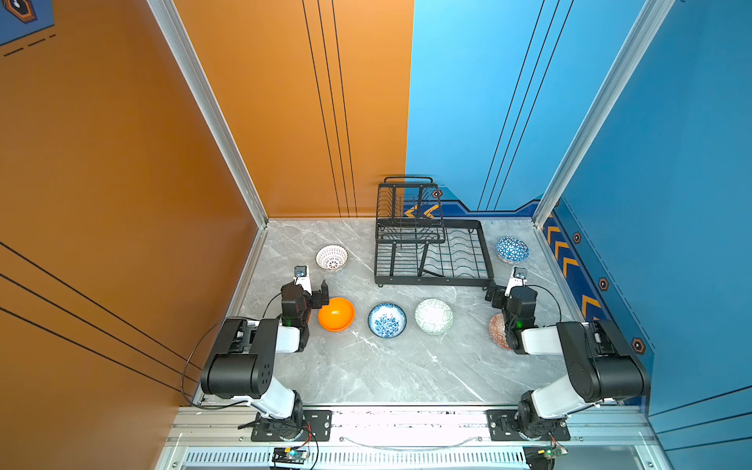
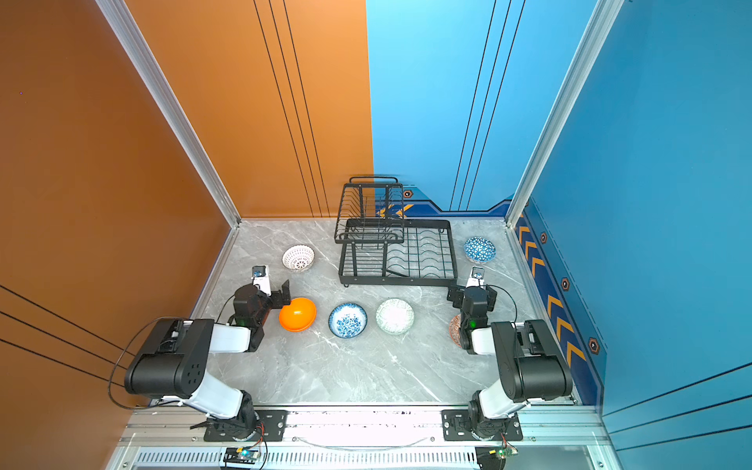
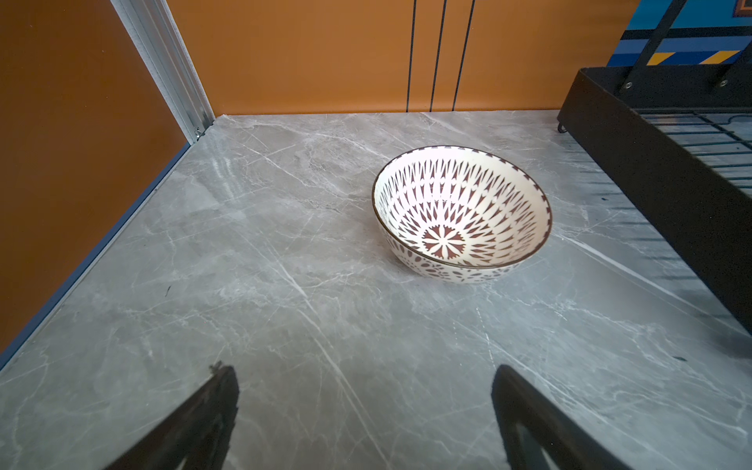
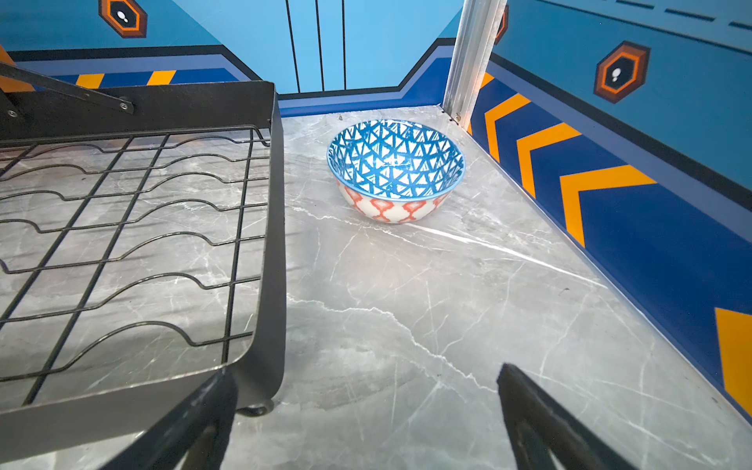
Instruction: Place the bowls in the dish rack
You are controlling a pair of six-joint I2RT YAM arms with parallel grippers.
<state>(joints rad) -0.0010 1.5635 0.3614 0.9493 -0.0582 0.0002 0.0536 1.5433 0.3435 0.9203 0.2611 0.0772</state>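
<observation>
– Ahead of the left pincer (image 3: 366,382), a little toward the rack side, stands the white lattice bowl (image 3: 462,215). The two fingers of this pincer are wide apart and hold nothing. How should it take the bowl?
– I would put one finger inside the rim and one outside, then close slowly. The glaze looks slippery, so I think a deep pinch on the wall is safer than one on the edge.
– And the right pincer (image 4: 366,374)?
– Also spread apart, also with nothing between. Ahead of it stands the blue triangle bowl (image 4: 396,162), apart from the dish rack (image 4: 274,244) beside it.
– Is anything in the rack?
– No, both its levels hold no bowl. All six stand on the table (image 1: 398,366). The orange bowl (image 1: 336,314) is just beside the left pincer. The blue-flowered bowl (image 1: 387,320) and the pale green bowl (image 1: 433,316) are between the two pincers. The red-patterned bowl (image 1: 497,331) is half hidden under the right arm (image 1: 537,339).
– Are the bowls empty?
– As far as I can see, yes.
</observation>
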